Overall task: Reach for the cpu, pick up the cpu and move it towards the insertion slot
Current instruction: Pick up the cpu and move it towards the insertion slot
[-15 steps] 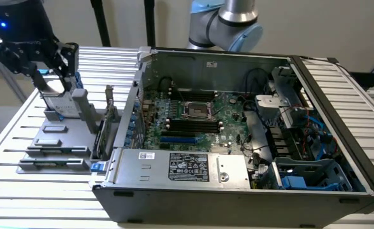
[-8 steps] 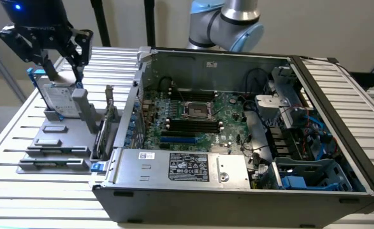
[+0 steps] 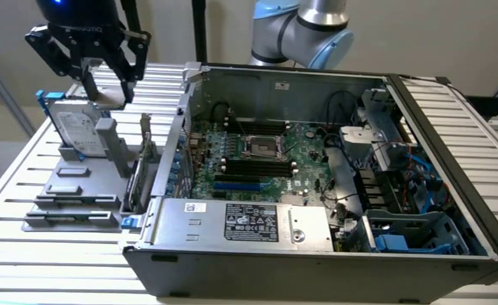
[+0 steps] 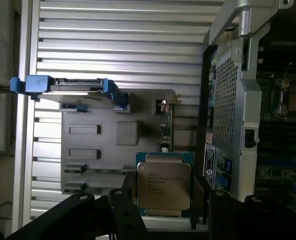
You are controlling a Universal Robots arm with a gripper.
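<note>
Cpu (image 4: 163,189) pinched in claw (image 3: 110,97), held above upright hard drive (image 3: 77,130) and grey holder (image 3: 75,184) on slatted table (image 3: 28,254), exterior view's left; insertion slot (image 3: 261,147) well apart, rightward, on green board inside open computer case (image 3: 317,267).

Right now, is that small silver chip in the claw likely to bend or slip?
The cpu probably stays stiff: a flat metal-topped square. Its smooth silver top looks slippery, so the gripper likely needs its edges. Thin and small, probably light.
</note>
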